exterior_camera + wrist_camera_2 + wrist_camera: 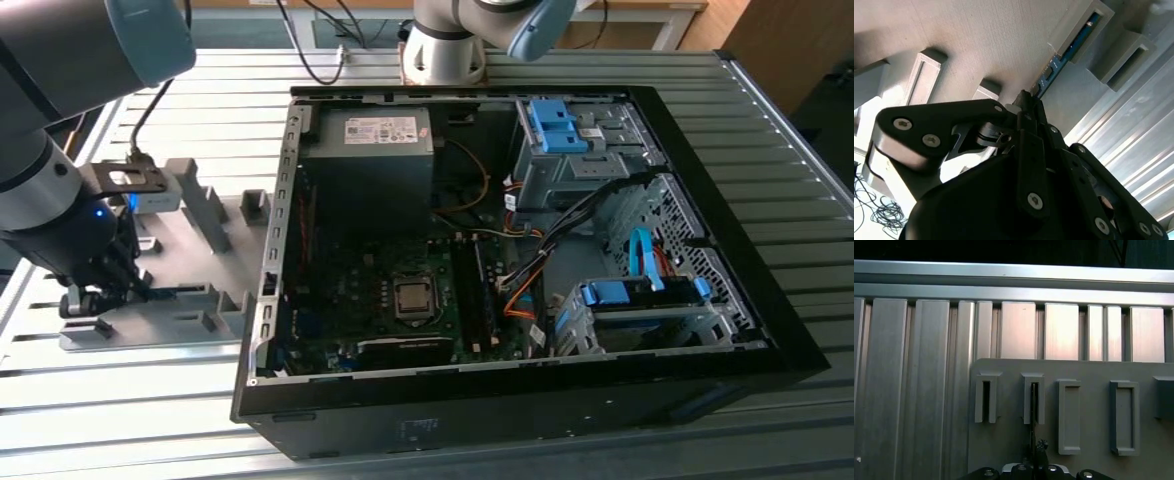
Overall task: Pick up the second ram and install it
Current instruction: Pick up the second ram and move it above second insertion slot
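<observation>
Pincer (1026, 100): narrow, tips drawn together on the near end of the second ram (1069, 47).
Ram: one, on edge, long axis running straight away from the pincer into a slotted block.
First wrist view: five blocks on one grey plate (1089, 371).
Exterior view: one open computer case (787, 340) beside the plate, on the ribbed desk (134, 420).

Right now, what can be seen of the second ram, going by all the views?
The second ram is a long, thin stick, dark with a bluish sheen, and it looks like circuit board. It stands on edge on the grey fixture plate, with its far end seated in a slotted grey block. In the first wrist view it shows edge-on as a narrow dark line. The pincer sits at its near end and clamps the stick.
</observation>
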